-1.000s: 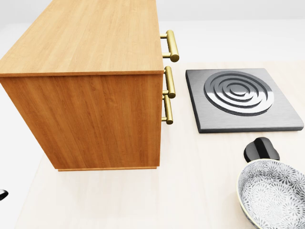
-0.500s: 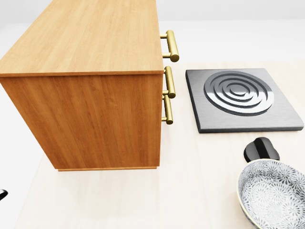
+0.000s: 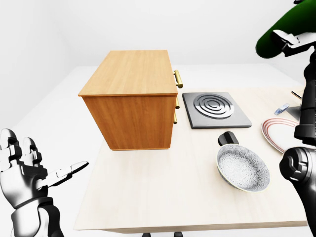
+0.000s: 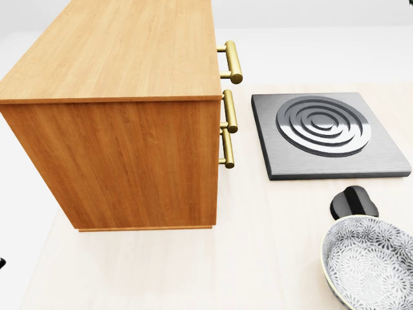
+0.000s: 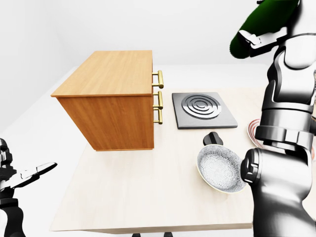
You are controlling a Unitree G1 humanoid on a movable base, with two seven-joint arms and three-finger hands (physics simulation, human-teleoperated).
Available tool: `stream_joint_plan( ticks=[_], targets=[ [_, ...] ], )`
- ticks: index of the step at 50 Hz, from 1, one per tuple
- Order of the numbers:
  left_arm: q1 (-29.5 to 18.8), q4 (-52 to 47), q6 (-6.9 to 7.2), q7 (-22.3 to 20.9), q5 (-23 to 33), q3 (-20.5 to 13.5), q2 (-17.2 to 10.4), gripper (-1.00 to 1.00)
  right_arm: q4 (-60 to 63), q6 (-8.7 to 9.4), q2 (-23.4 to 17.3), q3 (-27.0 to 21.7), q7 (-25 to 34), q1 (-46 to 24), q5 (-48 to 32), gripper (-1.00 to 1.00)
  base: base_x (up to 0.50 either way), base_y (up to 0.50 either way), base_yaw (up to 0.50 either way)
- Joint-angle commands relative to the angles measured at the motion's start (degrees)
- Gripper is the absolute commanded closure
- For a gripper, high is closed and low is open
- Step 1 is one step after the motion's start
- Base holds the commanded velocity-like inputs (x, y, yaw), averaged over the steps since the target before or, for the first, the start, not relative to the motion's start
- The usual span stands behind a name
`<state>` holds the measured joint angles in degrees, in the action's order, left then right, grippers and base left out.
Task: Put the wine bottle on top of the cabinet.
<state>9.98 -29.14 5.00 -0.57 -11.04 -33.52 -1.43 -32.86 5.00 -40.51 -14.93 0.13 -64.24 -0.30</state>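
The dark green wine bottle [image 5: 264,19] is held high at the top right of the eye views, tilted, well to the right of the cabinet and above the table. My right hand [image 5: 257,35] is shut round it, with white fingers [image 3: 292,38] against its lower side. The wooden cabinet [image 3: 132,74] with brass handles [image 4: 231,61] stands on the left part of the table, and its flat top [image 4: 122,45] is bare. My left hand [image 3: 30,170] is open and empty at the lower left, off the table's left edge.
On the pale table [image 3: 163,197], right of the cabinet, lies a grey hob plate [image 3: 215,109] with concentric rings. Below it is a patterned bowl-like pan [image 3: 243,170] with a black handle [image 3: 228,138]. A red-rimmed plate [image 3: 276,136] lies at the right edge.
In the head view the small dark tip of my left hand at the bottom left edge has slipped almost out of the picture. The cabinet, hob and pan have not moved.
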Motion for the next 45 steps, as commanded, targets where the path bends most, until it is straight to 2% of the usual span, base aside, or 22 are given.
stream_joint_plan(
  ticks=[1, 12, 45],
  targets=[
    [0.1, -0.1, 0.0, -0.1, -0.1, -0.3, 0.1, -1.0, -17.7, 0.0, 3.1, 4.1, 2.8, -16.0, -3.7, 1.0, 0.0, 0.0, 0.0],
    [0.0, 0.0, 0.0, 0.0, -0.3, -0.3, -0.1, -1.0, -30.1, 0.0, 6.1, 5.4, 3.3, -27.0, -6.5, 1.0, 0.0, 0.0, 0.0],
    [0.2, 0.7, 0.0, -0.3, -1.1, -1.3, -0.1, -1.0, -40.8, 0.0, 17.4, 5.5, 4.7, -40.5, -9.7, 1.0, 0.0, 0.0, 0.0]
  ],
)
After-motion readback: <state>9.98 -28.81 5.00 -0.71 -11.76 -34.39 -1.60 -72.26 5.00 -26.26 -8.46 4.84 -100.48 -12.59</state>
